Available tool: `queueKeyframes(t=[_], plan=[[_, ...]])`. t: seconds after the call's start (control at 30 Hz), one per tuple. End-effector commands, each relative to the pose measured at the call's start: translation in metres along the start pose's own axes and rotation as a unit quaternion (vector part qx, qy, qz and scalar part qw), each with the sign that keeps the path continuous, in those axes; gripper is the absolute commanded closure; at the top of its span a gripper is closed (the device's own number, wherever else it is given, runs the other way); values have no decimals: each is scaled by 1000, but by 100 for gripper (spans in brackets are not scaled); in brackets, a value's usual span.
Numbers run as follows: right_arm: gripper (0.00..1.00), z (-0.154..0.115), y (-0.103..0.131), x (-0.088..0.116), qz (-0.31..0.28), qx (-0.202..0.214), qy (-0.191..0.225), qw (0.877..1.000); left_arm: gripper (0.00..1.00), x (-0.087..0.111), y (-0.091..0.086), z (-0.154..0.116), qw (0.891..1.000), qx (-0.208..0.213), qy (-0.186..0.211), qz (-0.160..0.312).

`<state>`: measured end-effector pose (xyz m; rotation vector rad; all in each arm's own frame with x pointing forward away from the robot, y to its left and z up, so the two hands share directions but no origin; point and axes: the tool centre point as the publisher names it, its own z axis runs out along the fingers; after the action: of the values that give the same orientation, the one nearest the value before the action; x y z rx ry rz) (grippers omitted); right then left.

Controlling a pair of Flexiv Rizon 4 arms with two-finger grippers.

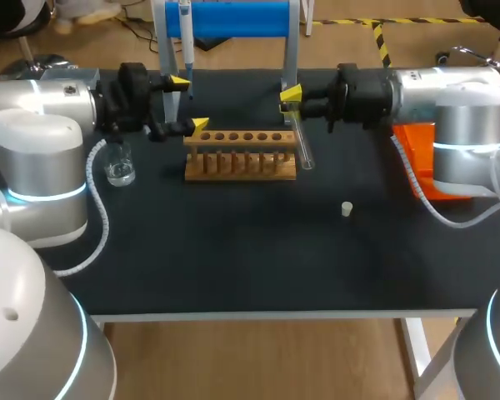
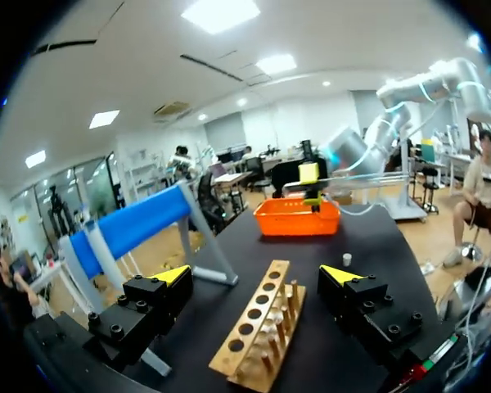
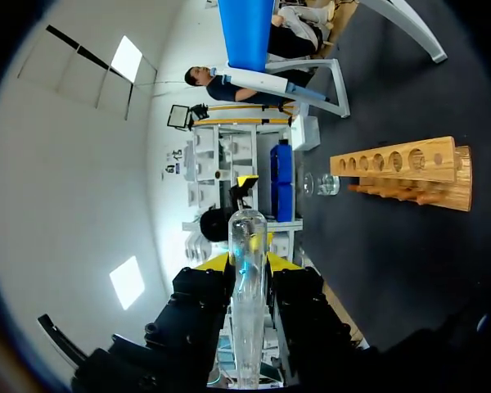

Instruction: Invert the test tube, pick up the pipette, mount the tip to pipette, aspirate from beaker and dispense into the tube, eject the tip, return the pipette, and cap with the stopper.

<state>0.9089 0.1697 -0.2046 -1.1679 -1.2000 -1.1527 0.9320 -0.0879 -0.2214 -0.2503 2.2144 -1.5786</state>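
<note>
Test tube (image 1: 302, 148) sits pinched in the right pincer (image 3: 247, 264), both yellow tips pressed against its glass from either side. It hangs slanted just past the right end of the wooden rack (image 1: 242, 155). The left pincer (image 2: 256, 276) is spread wide and holds nothing, with the rack's left end lying ahead of it between the fingers.

Judging from this, picking up the pipette is the step in hand, and the smooth glass could slip in the grip if the pinch is light. Its lower end is close to the rack's end post, so a swing could knock the glass or shove the rack. The spread left fingers are near the rack and the beaker (image 1: 119, 167). A careless sweep toward the pipette (image 1: 186, 37), which hangs on the blue stand (image 1: 233, 18), could tip the beaker.

Which end of the tube is the open one I cannot tell, nor whether its bottom touches the bench (image 1: 258, 258). The beaker's fill level is hard to read. I can make out no pipette tips. The small white stopper (image 1: 347, 208) stands alone, well apart from the rack
</note>
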Motion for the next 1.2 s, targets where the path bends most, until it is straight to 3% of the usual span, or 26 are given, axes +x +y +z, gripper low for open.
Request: queueKeyframes(t=[0.03,0.23,0.67,0.73,0.77,0.9,1.13,1.2], plan=[[100,-1,1,0,0,2,0,1000,0,16,-2,-1,973,129,43,184],[100,-1,1,0,0,2,0,1000,0,34,-14,-1,943,148,56,293],[100,-1,1,0,0,2,0,1000,0,34,-14,-2,945,152,55,283],[100,-1,1,0,0,2,0,1000,0,40,-25,-1,916,178,21,360],[100,-1,1,0,0,2,0,1000,0,45,-28,1,904,170,12,393],[100,-1,1,0,0,2,0,1000,0,62,-34,9,865,163,-22,474],[100,-1,1,0,0,2,0,1000,0,88,-44,21,809,136,-43,570],[100,-1,1,0,0,2,0,1000,0,93,-48,25,801,132,-51,582]])
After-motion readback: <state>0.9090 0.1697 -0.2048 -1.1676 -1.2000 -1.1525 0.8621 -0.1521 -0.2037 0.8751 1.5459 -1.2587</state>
